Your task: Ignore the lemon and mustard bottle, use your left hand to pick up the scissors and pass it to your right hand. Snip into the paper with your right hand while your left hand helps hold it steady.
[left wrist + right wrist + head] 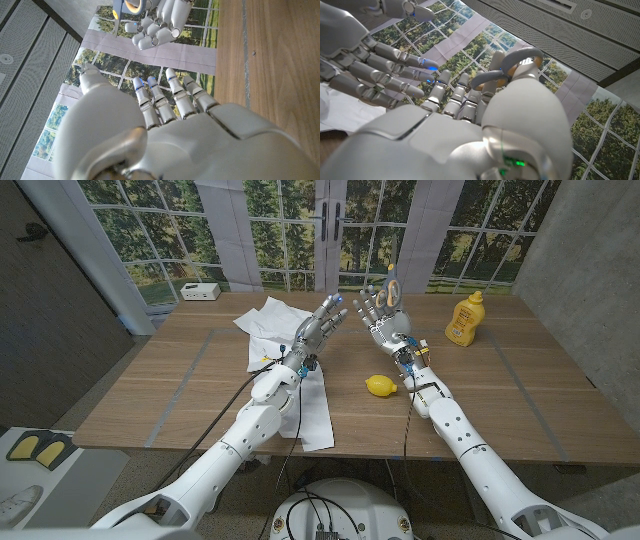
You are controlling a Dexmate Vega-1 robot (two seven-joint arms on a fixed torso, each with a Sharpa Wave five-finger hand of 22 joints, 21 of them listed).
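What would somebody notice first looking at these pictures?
Two raised robot hands above the table's middle: the right hand holds the scissors, grey handle loops showing by its thumb, and the left hand reaches toward it with fingers spread, holding nothing. Next, the yellow things: the lemon beside the right forearm and the mustard bottle further right.

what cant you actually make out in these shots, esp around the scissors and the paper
- Scissors blades: right wrist view shows only the grey handle loops; the right hand hides the rest. Head view: too small.
- Paper: head view, the left hand and forearm cover its middle, so any cut is unseen.
- White box at the table's far left: too small to identify.
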